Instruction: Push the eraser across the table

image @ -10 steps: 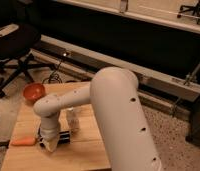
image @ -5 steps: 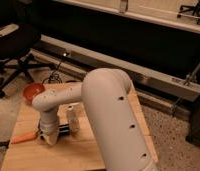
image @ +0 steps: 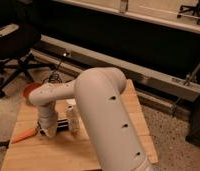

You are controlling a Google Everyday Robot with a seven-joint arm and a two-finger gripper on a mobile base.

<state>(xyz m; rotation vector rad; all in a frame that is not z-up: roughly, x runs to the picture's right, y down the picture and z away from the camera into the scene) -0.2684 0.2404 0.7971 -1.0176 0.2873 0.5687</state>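
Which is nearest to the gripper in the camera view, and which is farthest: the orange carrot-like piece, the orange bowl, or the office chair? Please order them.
The gripper is low over the table, near its left side.
1. Orange carrot-like piece: on the table, just left of the gripper.
2. Orange bowl: at the table's far left corner, behind the arm.
3. Office chair: on the floor, far upper left.

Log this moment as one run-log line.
pincer: low over pale wooden plank table, left part | orange carrot-like piece: beside pincer | eraser: not identifiable | push: unconfirmed
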